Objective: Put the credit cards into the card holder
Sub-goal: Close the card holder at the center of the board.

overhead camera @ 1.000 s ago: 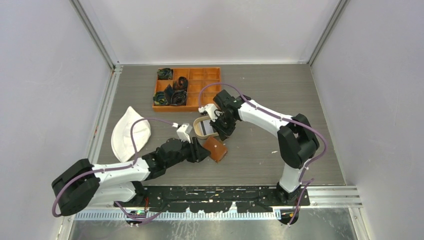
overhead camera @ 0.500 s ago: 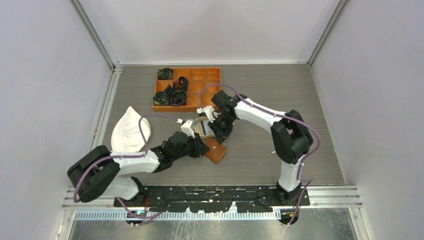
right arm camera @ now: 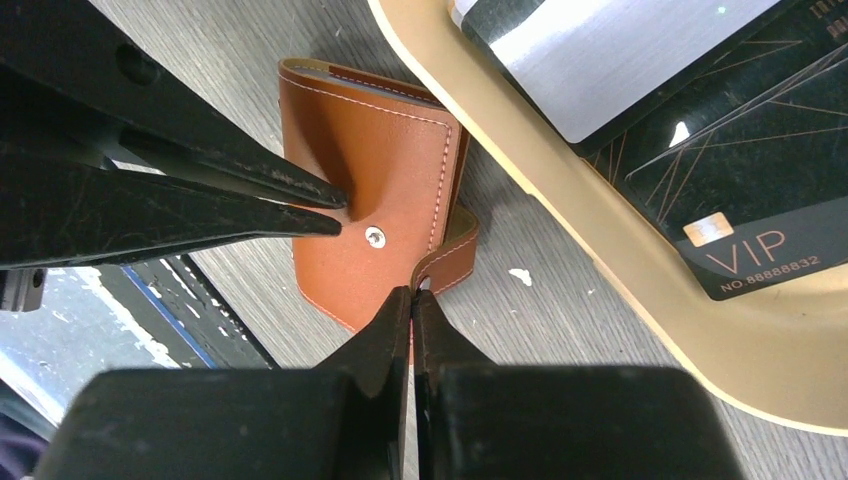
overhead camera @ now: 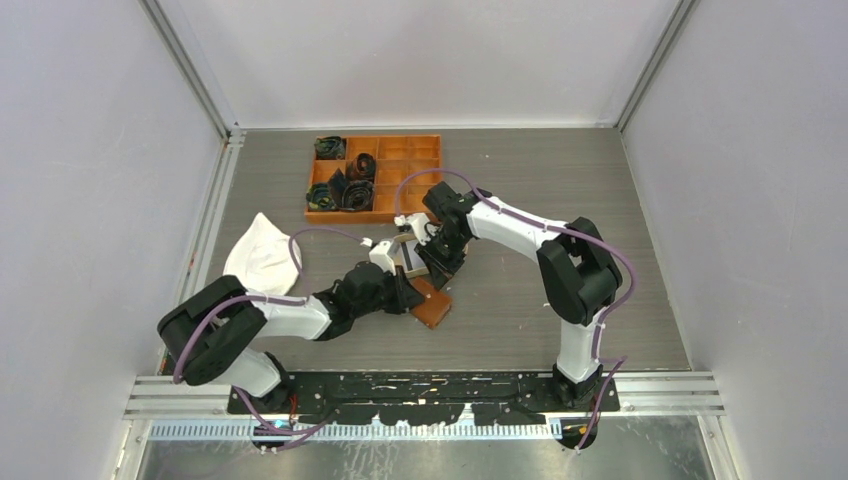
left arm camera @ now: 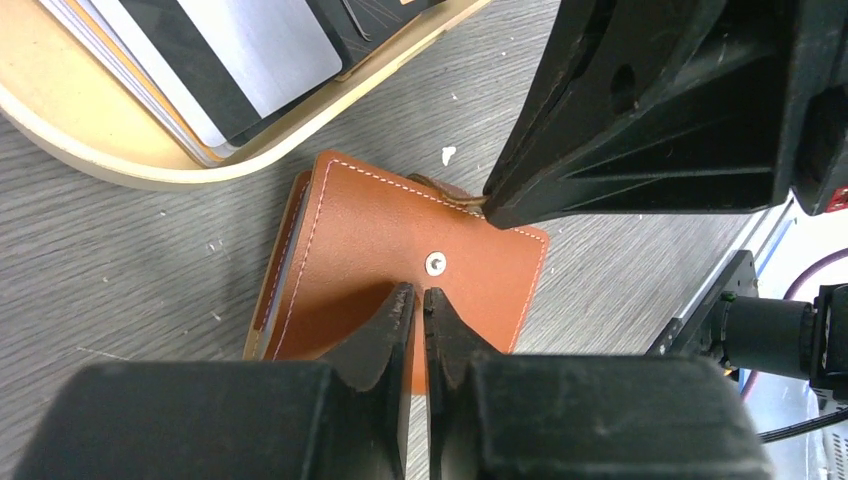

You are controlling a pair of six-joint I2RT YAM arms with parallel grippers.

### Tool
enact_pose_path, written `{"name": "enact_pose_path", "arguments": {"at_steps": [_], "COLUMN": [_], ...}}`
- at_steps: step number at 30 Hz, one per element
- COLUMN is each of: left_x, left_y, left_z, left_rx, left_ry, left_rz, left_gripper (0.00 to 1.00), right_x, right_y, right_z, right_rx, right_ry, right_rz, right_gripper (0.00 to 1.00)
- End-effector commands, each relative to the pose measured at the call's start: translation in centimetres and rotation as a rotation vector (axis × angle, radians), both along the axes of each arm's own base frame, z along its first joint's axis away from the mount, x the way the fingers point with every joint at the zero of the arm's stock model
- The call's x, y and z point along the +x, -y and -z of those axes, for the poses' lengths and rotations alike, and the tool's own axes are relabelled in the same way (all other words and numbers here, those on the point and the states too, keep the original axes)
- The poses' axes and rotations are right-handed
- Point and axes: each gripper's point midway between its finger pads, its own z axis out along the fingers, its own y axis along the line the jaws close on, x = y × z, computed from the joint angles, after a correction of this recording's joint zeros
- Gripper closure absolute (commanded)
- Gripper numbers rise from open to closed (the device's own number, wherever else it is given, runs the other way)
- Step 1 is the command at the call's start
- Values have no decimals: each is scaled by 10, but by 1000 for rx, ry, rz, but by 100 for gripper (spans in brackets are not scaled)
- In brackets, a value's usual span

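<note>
**Holder on tabletop, both arms on it**

Holder (left arm camera: pixel 380 220) lies closed on the tabletop (overhead camera: pixel 520 320), just beside the tray (right arm camera: pixel 560 230) where the cards (right arm camera: pixel 600 60) are stacked. My left fingers (left arm camera: pixel 385 335) are almost together, with only a slit between them. Their tips rest on the leather cover next to the snap stud (left arm camera: pixel 436 263), and I cannot tell whether they pinch it. My right fingers (right arm camera: pixel 385 340) are pressed together, tips touching the snap tab (right arm camera: pixel 450 262) at the holder's edge. The two arms meet tip to tip over the holder.
</note>
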Motion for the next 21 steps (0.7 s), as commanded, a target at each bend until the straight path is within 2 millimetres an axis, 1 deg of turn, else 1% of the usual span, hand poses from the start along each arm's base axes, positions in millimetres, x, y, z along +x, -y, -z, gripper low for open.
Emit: {"name": "enact_pose_path", "arguments": {"at_steps": [1, 6, 8, 10, 13, 16, 18, 21], "left_x": [4, 2, 1, 0, -2, -3, -3, -4], "left_y": [6, 7, 6, 6, 4, 3, 3, 3], "left_z": [-3, 4, 5, 5, 5, 5, 5, 5], "left_rx": [-45, -50, -51, -54, -57, -57, -58, -59], "left_ry": [12, -7, -12, -14, -15, -14, -13, -15], "left_rz": [-1, 5, 3, 3, 2, 1, 1, 2], "left_gripper": [92, 94, 94, 95, 95, 95, 95, 95], "right_x": [-2, -2, -2, 0, 5, 13, 14, 15], "right_y": [-18, -18, -18, -17, -14, -10, -10, -10], "right_z": [-11, -5, -5, -6, -5, -4, -5, -8], "right_rx": [81, 69, 66, 65, 49, 31, 35, 43], "right_ry": [-39, -56, -57, -50, -22, 22, 33, 39], "right_rz": [11, 22, 20, 22, 36, 55, 57, 50], "right_gripper": [91, 86, 82, 81, 81, 85, 89, 89]}}
